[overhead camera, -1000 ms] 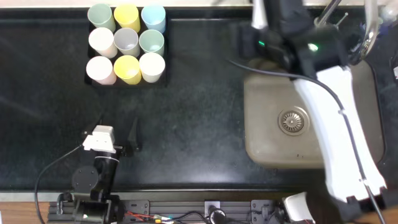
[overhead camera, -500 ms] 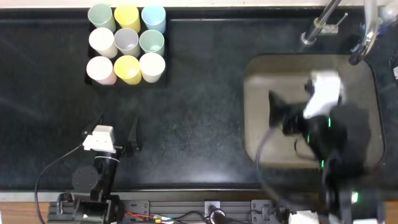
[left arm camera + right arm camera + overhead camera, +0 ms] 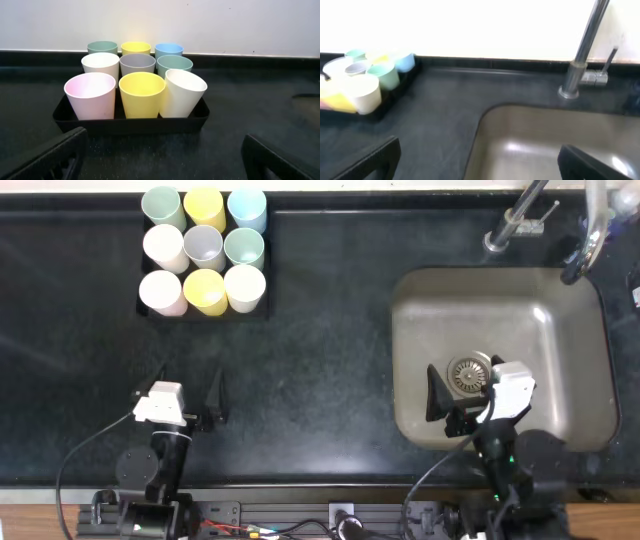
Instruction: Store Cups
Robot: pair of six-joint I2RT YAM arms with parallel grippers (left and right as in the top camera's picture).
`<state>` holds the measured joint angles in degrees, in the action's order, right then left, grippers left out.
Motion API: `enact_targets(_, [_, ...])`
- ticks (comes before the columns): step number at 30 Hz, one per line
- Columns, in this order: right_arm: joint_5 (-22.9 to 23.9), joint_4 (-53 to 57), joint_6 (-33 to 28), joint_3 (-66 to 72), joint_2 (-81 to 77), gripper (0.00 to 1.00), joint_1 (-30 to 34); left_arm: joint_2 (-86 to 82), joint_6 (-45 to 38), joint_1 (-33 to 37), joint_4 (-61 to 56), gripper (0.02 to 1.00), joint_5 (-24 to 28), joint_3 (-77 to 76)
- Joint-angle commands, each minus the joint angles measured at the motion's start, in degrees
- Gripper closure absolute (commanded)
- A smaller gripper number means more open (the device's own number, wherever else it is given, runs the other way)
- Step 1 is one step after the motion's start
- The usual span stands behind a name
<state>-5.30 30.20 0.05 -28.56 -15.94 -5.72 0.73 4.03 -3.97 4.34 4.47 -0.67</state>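
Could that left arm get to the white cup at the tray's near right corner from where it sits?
Probably yes. The left gripper is open and faces the tray across bare counter. The white cup stands at the near edge with nothing in front of it.

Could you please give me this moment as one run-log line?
cups: nine in tray | left hand: open, empty, above counter | right hand: open, empty, over sink

Nine cups [image 3: 204, 246] stowed in a black tray [image 3: 131, 124]
They stand mouths up in three rows of three by the desk's far edge, toward its left corner: green, yellow, blue at the back; white, grey, green; then pink, yellow and a tilted white cup [image 3: 182, 93] in front.
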Motion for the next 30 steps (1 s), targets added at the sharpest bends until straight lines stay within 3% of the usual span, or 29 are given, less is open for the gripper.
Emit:
enact_targets(1, [1.95, -7.21, 0.15, 8.33, 4.92, 0.003, 0.11, -0.57, -1.05, 0.48, 0.07, 0.018, -0.07, 0.22])
enact_targets(8, [1.95, -22.84, 0.15, 20.83, 11.06, 0.003, 0.11, -0.57, -1.05, 0.48, 0.07, 0.018, -0.07, 0.22])
enact_targets(16, [1.92, -33.55, 0.15, 28.15, 12.28, 0.003, 0.11, -0.57, -1.05, 0.48, 0.07, 0.018, -0.07, 0.22])
enact_targets(30, [2.34, -26.03, -0.04, 28.30, 15.78, 0.003, -2.99, -0.57, -1.05, 0.48, 0.07, 0.018, -0.09, 0.22])
